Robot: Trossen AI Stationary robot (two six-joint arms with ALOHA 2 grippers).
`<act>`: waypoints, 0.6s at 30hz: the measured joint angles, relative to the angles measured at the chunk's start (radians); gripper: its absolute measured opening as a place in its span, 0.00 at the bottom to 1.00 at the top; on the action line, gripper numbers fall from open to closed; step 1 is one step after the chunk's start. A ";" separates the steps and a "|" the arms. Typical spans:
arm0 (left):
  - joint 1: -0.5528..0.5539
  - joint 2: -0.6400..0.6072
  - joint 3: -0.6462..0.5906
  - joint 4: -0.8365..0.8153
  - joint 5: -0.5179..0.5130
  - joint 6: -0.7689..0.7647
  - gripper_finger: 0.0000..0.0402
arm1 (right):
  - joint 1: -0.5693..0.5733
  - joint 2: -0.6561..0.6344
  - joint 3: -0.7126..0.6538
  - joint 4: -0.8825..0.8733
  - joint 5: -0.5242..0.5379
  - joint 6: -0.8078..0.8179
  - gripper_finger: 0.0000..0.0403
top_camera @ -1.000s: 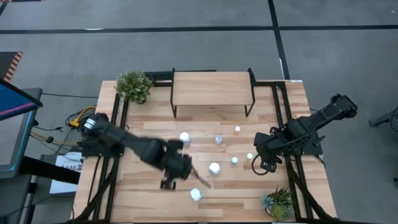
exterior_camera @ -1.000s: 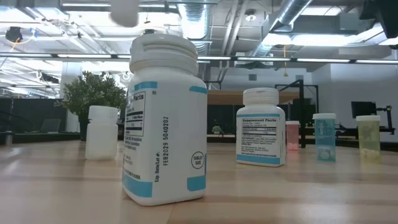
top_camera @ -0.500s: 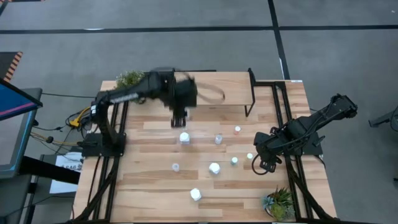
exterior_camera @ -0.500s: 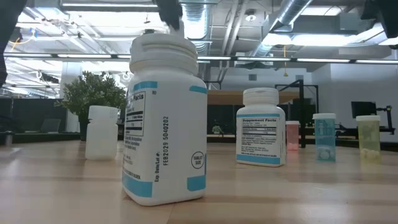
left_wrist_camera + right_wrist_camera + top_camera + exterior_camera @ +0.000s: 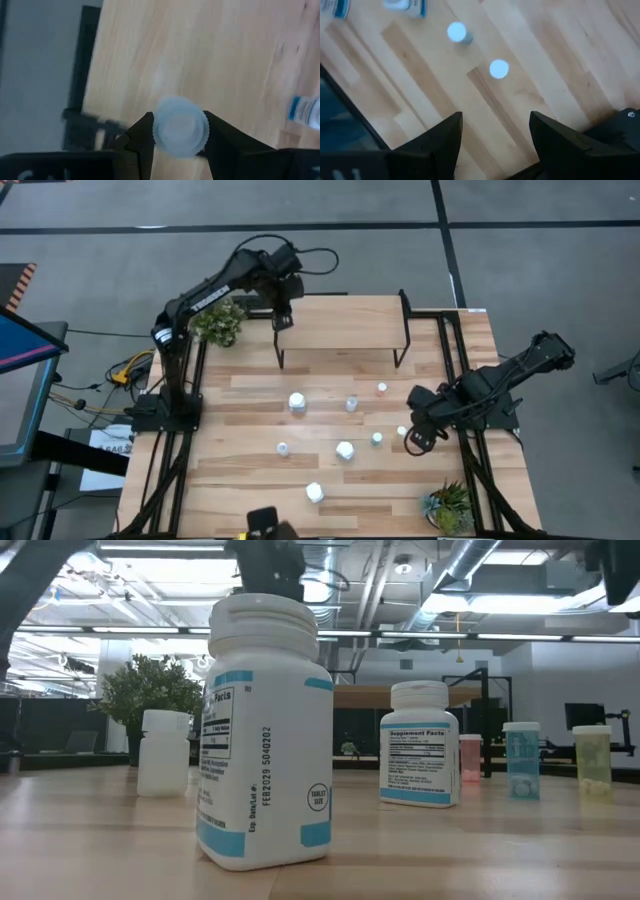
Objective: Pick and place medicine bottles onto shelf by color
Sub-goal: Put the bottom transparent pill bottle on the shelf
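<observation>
Wooden tabletop (image 5: 240, 480) with the shelf (image 5: 340, 325) at its far edge, its top bare of bottles so far. Left gripper (image 5: 282, 318) hangs above the shelf's left end, fingers clamped on a white-capped bottle (image 5: 180, 126); right gripper (image 5: 418, 442) waits above the table's right side, jaws spread wide and empty. Eight medicine bottles (image 5: 345, 449) remain scattered on the table, so sorting has barely begun.

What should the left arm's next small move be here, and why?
Probably lower and set the bottle down. The left gripper is shut on a white-capped bottle above the left end of the shelf, whose wood top shows bare beneath. The right gripper waits open over the table.
</observation>
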 joint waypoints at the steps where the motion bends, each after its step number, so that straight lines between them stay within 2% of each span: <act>1: 0.011 0.008 0.000 0.026 0.030 -0.007 0.29 | -0.009 0.000 0.000 0.000 0.001 0.004 0.63; 3: 0.021 0.014 0.001 0.054 0.050 -0.006 0.29 | -0.023 0.000 0.000 0.000 0.001 0.006 0.63; 7: 0.023 0.017 0.001 0.056 -0.001 0.024 0.29 | -0.052 0.000 0.000 0.000 0.002 0.006 0.63; 11: 0.023 0.017 0.001 0.056 -0.006 0.020 0.29 | -0.077 0.000 0.000 -0.001 0.002 -0.016 0.63; 18: 0.016 0.017 0.001 0.102 -0.055 -0.144 0.29 | -0.101 0.000 0.000 -0.001 0.002 -0.035 0.63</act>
